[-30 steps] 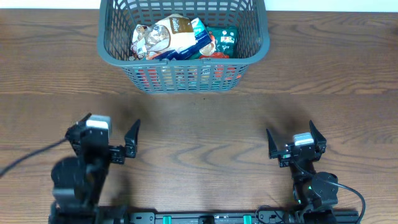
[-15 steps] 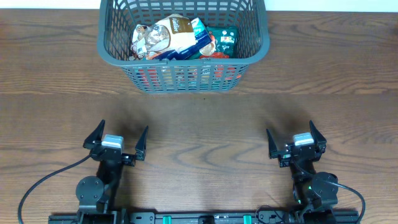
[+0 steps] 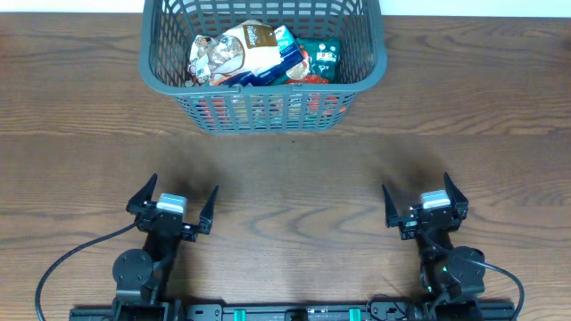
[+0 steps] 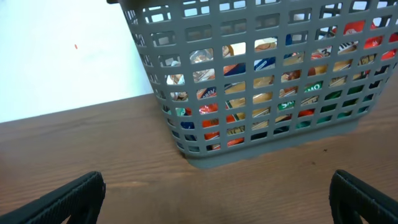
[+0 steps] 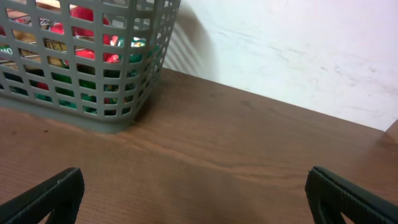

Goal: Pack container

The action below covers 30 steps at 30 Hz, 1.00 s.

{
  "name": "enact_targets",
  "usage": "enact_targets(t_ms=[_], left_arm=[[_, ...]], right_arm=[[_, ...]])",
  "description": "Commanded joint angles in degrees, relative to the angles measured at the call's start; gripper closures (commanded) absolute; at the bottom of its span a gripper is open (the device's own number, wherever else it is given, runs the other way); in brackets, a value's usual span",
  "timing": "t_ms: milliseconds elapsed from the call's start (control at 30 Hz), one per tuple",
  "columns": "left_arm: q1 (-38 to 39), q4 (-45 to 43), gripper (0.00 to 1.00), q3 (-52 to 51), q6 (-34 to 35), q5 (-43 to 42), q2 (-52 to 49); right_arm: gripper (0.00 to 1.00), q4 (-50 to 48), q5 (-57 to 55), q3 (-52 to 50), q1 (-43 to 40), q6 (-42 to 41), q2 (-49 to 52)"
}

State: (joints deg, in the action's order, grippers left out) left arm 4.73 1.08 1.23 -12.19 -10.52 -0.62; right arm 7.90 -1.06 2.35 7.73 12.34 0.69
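Observation:
The dark grey slatted container stands at the far middle of the table, holding several grocery packets. It also shows in the left wrist view and the right wrist view, with packets visible through the lattice. My left gripper is open and empty near the front left of the table. My right gripper is open and empty near the front right. Both are well short of the container. In the wrist views the left gripper and right gripper hold nothing between their fingers.
The brown wooden table stretches between the grippers and the container. A white wall lies behind the table. A black cable runs from the left arm's base.
The left arm has swung back and right to its rest pose near the front edge, gripper open. The right arm and the container have not moved.

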Motion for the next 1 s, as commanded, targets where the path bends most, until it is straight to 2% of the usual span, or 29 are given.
enact_targets(t_ms=[0,967], left_arm=[[0.4,2.1,0.01,-1.0,-1.7,-0.9,0.5],[0.4,1.9,0.01,-1.0,-0.4,-0.9,0.4]], right_arm=[[0.01,0.0,-0.2,-0.3,-0.3,0.2,-0.4],[0.01,0.0,-0.2,-0.3,-0.3,0.1,-0.4]])
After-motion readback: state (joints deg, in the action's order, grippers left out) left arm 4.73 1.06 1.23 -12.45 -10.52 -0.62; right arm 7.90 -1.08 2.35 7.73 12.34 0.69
